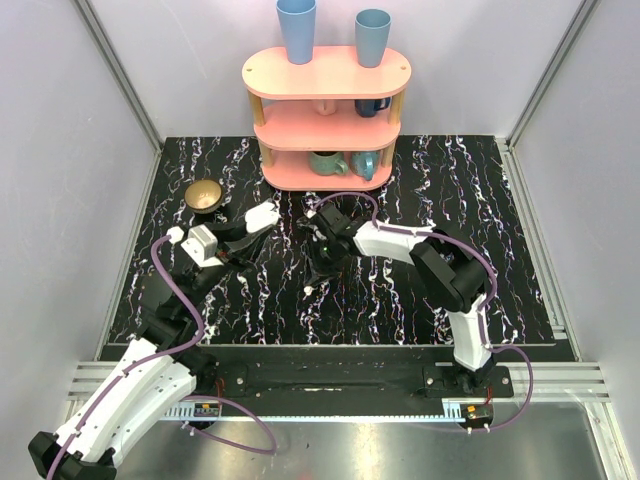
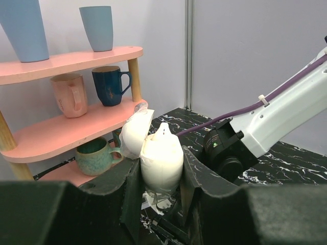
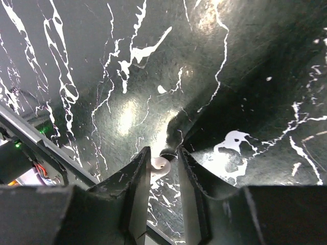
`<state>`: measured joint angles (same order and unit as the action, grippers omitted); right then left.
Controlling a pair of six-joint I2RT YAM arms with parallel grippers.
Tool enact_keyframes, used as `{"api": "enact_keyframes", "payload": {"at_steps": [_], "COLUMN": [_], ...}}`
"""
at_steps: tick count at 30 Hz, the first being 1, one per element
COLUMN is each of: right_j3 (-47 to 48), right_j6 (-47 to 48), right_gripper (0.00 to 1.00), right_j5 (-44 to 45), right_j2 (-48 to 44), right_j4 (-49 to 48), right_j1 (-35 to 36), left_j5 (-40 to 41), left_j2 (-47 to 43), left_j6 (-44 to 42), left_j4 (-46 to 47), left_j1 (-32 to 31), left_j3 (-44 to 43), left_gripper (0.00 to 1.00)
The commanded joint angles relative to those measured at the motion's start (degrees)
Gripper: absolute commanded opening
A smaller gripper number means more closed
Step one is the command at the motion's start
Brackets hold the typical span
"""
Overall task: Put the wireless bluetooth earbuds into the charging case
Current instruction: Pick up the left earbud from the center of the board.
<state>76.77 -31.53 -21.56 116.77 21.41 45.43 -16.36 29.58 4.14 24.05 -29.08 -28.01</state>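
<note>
Left fingers (image 2: 127, 194) are clamped on the charging case (image 2: 162, 155), near the shelf (image 2: 76, 130). Its long axis runs along the fingers, open lid pointing far. Right fingers (image 3: 135, 184), slightly apart, straddle an earbud (image 3: 159, 164) on the surface (image 3: 102, 76).

White-shelled arms (image 1: 385, 240), black joints (image 1: 452, 275), purple cables (image 1: 176, 290), white zip tie (image 2: 263, 98), black pincer fingers (image 3: 135, 179)

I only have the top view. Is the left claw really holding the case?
Observer: Yes. The left wrist view shows the case clamped upright in the left claw.
Operator: Is it open?
Observer: It seems so. A white lid leans back behind it.
Operator: And the other arm?
Observer: Its wrist view shows an earbud between the parted jaws of the right claw, not yet gripped.
</note>
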Motion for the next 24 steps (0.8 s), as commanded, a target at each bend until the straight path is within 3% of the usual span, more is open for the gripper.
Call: {"api": "enact_keyframes", "payload": {"at_steps": [1, 10, 14, 24], "right_j3": [-0.13, -1.53, -3.03, -2.60], "right_j6": [1.38, 2.35, 3.31, 4.81], "right_gripper": [0.34, 0.28, 0.30, 0.34], "right_j5": [0.74, 3.46, 3.46, -3.75], "right_j2": [-2.95, -4.44, -6.64, -11.13], "right_j4": [0.65, 1.53, 1.44, -5.32], "right_j1": [-0.34, -1.22, -1.75, -0.08], "left_j5": [1.24, 1.24, 1.15, 1.42], "left_j2": [-0.84, -0.49, -0.23, 0.56], "left_j6": [0.60, 0.87, 0.95, 1.40], "left_j4": [2.58, 2.84, 3.19, 4.25], "left_j1": [0.08, 0.08, -0.01, 0.08], "left_j3": [-0.29, -0.20, -0.20, -0.38], "left_gripper": [0.00, 0.00, 0.00, 0.00]}}
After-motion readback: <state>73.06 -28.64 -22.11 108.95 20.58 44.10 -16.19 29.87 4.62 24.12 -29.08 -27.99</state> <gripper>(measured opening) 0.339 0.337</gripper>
